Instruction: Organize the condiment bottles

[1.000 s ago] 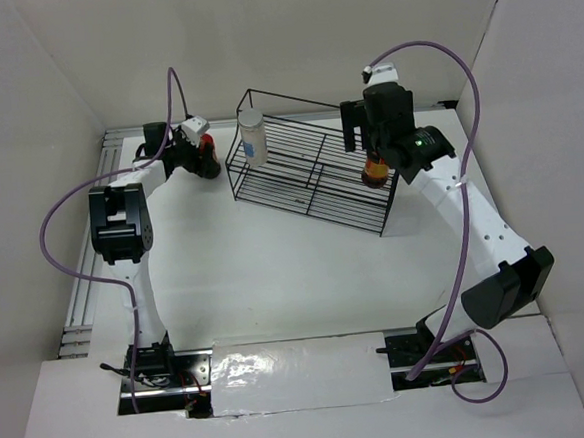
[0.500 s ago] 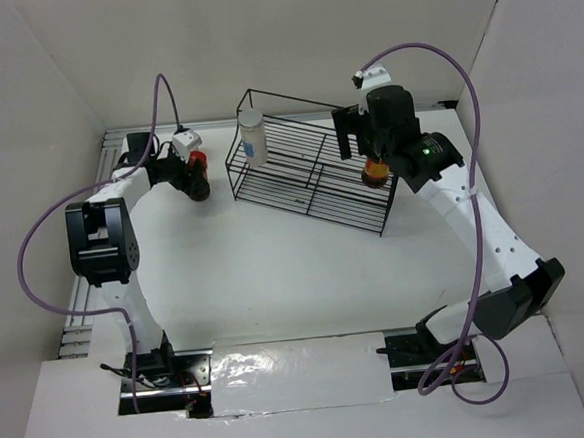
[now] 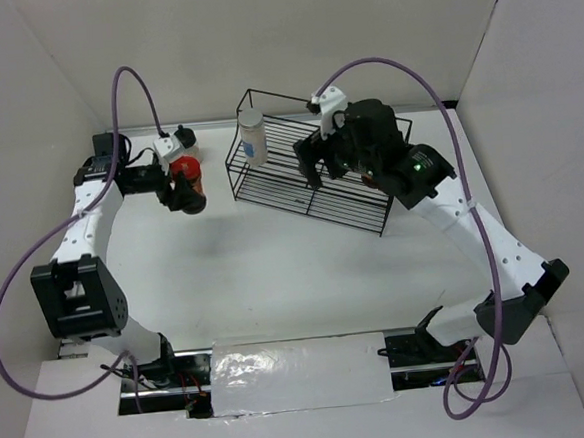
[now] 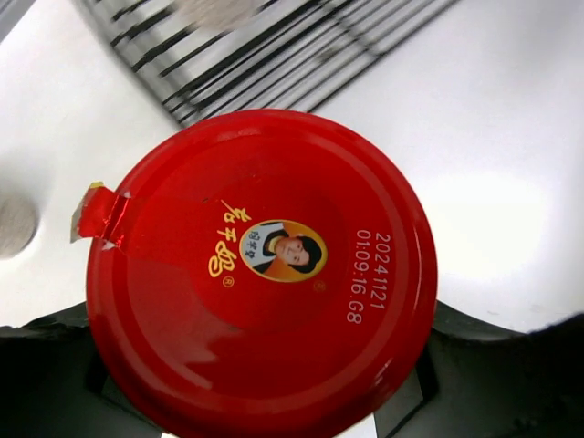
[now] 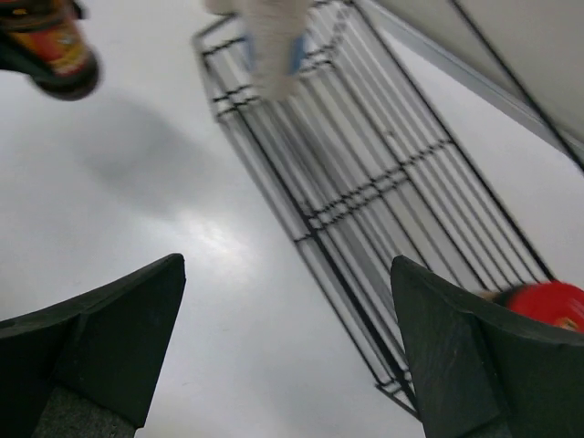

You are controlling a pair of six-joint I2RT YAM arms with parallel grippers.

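— Where's the left hand?
— Near the tabletop's far left corner, just off the left end of the wire rack. It's clamped on a red-lidded brown jar, with a finger on either side. The right wrist view shows the jar hanging above the surface, its shadow lying apart from it
— And the right hand?
— Over the rack, which sits toward the far edge. Its jaws are spread wide with nothing between them
— What's in the rack?
— A white bottle stands in its far left corner. A second jar shows only its red lid at the rack's right end, partly hidden behind a finger
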